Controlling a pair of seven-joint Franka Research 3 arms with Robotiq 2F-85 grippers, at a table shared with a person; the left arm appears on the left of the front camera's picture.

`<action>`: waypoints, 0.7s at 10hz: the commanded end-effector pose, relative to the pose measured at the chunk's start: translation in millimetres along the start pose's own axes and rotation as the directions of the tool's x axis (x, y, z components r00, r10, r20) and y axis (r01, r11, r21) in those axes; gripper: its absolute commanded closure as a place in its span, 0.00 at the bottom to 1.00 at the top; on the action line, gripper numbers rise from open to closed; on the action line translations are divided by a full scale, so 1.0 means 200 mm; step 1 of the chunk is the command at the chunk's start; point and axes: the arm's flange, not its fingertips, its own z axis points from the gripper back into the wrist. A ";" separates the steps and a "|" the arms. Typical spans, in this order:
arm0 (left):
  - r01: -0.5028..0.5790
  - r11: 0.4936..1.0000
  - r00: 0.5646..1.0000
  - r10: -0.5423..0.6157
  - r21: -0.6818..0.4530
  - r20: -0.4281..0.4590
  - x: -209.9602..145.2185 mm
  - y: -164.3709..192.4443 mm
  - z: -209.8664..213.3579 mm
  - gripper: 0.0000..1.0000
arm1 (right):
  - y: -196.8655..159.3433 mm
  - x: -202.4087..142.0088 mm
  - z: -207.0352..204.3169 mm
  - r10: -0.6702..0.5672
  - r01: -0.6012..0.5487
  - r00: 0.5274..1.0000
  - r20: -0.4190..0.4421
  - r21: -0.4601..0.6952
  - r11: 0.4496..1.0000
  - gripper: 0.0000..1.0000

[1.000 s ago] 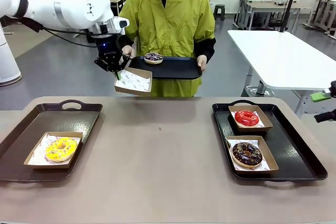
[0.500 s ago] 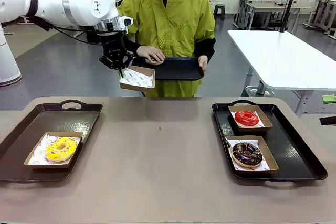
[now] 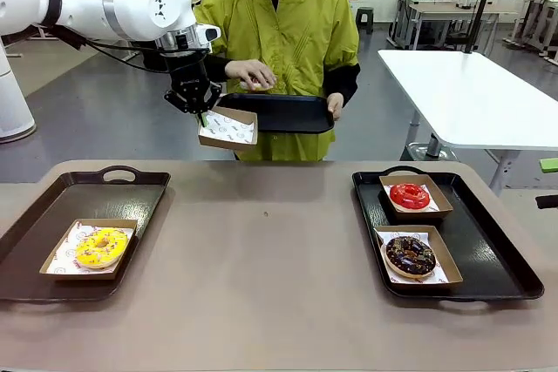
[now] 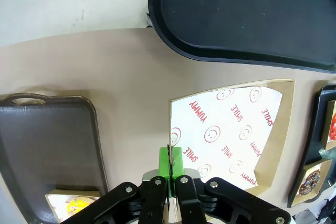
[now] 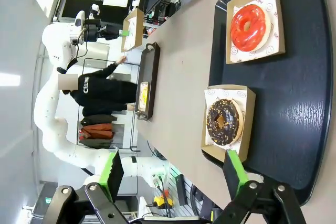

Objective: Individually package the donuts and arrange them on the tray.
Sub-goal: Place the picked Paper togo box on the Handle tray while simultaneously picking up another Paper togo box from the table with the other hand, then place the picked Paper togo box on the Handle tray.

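- the left gripper (image 3: 199, 115) is raised over the far edge of the table, fingers pinched tight on the near rim of an empty box (image 3: 227, 129); the left wrist view shows the green pads (image 4: 170, 162) squeezing the cardboard wall, with the white printed liner bare.
- the box hangs just beside the person's black tray (image 3: 279, 112), at its seven o'clock corner, slightly tilted.
- the person's hand (image 3: 251, 73) hovers above that tray, fingers curled down; it holds the fourth donut.
- the yellow donut (image 3: 101, 246) sits boxed on the left tray (image 3: 52, 206), at its six o'clock end.
- the red donut (image 3: 410, 195) is boxed at twelve o'clock on the right tray (image 3: 488, 241), the chocolate donut (image 3: 411, 254) boxed at six o'clock.
- the right gripper (image 5: 173, 174) hovers spread wide off to the right of the right tray, holding nothing.
- judgement: three donuts are packaged, one is left, and the held box waits to receive it.
- handling: a donut is likely light and soft, its glaze sticky and easily marred, so it is better moved by its box.
- the box is thin cardboard, light but bendy; a rim pinch may sag once loaded, so keep it level and move slowly.
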 end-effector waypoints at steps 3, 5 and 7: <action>0.007 1.000 1.000 -0.007 0.001 0.007 -0.03 0.01 0.01 1.00 | 0.02 -0.02 -0.01 -0.001 0.001 1.000 -0.011 0.001 1.000 0.00; 0.007 1.000 1.000 -0.007 0.001 0.007 -0.03 0.01 0.01 1.00 | 0.02 -0.02 -0.01 -0.001 0.001 1.000 -0.011 0.001 1.000 0.00; 0.007 1.000 1.000 -0.007 0.001 0.007 -0.03 0.01 0.01 1.00 | 0.02 -0.02 -0.01 -0.001 0.001 1.000 -0.011 0.001 1.000 0.00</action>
